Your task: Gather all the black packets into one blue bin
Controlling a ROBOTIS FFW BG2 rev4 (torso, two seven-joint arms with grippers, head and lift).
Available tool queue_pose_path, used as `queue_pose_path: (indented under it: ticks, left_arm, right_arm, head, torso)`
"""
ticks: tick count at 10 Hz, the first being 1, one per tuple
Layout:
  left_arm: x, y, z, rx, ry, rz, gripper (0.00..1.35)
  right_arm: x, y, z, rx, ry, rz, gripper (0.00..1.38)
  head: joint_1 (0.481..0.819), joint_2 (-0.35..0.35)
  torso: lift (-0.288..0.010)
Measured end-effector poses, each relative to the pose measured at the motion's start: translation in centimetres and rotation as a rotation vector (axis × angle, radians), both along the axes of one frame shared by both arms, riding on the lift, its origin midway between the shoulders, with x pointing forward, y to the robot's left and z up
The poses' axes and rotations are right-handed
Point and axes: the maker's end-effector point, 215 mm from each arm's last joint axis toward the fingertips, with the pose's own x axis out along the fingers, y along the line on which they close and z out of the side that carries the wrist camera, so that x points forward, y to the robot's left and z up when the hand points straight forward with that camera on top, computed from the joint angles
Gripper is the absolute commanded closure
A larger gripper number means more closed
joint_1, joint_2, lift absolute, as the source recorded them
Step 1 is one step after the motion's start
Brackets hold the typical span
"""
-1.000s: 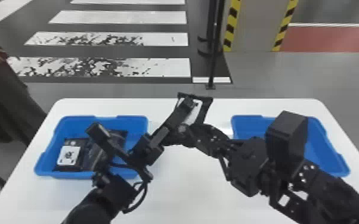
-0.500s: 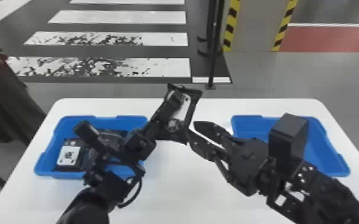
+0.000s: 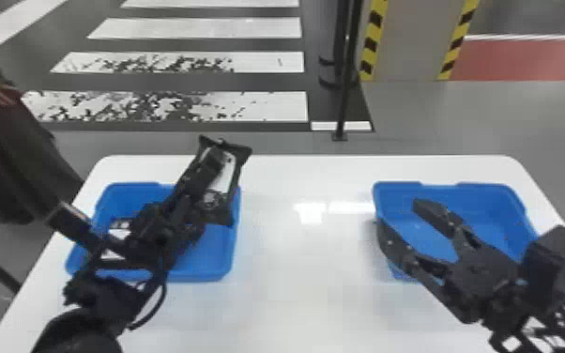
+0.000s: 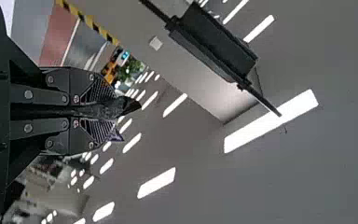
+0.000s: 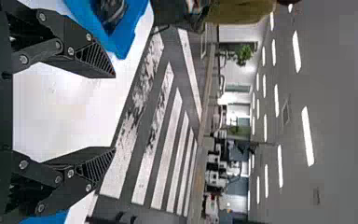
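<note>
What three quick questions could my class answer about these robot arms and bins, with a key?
1. True or false: the right gripper is open and empty.
2. What grips the raised black packet? (A) the right gripper (B) the left gripper (C) both together
3. Fill the gap: the left bin and right bin on the table are coloured ____.

Key: 1 true; 2 B; 3 blue.

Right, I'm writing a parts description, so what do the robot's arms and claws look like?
The left arm is black with a looped black cable; the right arm is black with a boxy block by its wrist. The left claw and right claw each have two black fingers, slatted near the tips and dotted with silvery round screw heads.
</note>
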Motion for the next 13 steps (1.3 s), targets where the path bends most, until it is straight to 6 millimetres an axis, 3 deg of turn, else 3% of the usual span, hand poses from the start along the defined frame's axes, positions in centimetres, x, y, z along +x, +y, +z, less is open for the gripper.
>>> queue_pose_path:
  ticks: [1,3,4,5,6,7,8,9,11,13]
  left_arm:
    - [0.0,2.6,0.1,0.091,-0.034,0.057,1.18]
    - [0.2,5.7,-1.3,0.335,-0.035,0.106,1.16]
    - [0.6,7.1,-2.3,0.434,-0.022,0.126,1.15]
    - [0.8,9.0,-3.2,0.489,0.002,0.161,1.05]
    - [1.1,11.2,-4.0,0.548,0.030,0.205,0.65]
    - [1.4,13.3,-5.2,0.625,0.069,0.237,0.13]
    - [1.8,15.0,-5.8,0.706,0.087,0.260,0.03]
    - [1.8,15.9,-5.9,0.750,0.082,0.274,0.17]
    - [0.0,15.6,-4.5,0.719,0.023,0.309,0.27]
    - [-5.3,15.4,-2.9,0.701,0.014,0.369,0.28]
  right_arm:
    - [-0.8,-3.5,-1.6,-0.019,0.016,-0.073,0.53]
    - [-3.6,-9.3,-5.0,0.004,0.079,-0.209,0.55]
    - [-5.3,-11.2,-6.1,0.043,0.102,-0.274,0.55]
    - [-6.5,-11.9,-7.2,0.083,0.130,-0.311,0.55]
    - [-7.2,-12.0,-7.8,0.103,0.148,-0.320,0.55]
    - [-7.4,-12.0,-8.1,0.111,0.156,-0.321,0.55]
    - [-7.5,-12.0,-8.2,0.114,0.158,-0.321,0.55]
    - [-7.5,-12.0,-8.1,0.124,0.158,-0.323,0.55]
    - [-8.1,-12.0,-8.0,0.147,0.165,-0.331,0.52]
    - [-9.1,-12.7,-7.5,0.128,0.161,-0.343,0.51]
  head:
    - [0.695,0.006]
    - [0.695,-0.031]
    - [0.695,-0.038]
    - [0.695,-0.034]
    - [0.695,-0.009]
    - [0.695,0.025]
    - [0.695,0.049]
    - [0.695,0.062]
    - [0.695,0.062]
    - [0.695,0.055]
  torso:
    - [-0.110]
    - [-0.110]
    - [-0.110]
    - [-0.110]
    - [-0.110]
    - [-0.110]
    - [-0.110]
    - [-0.110]
    - [-0.110]
    - [-0.110]
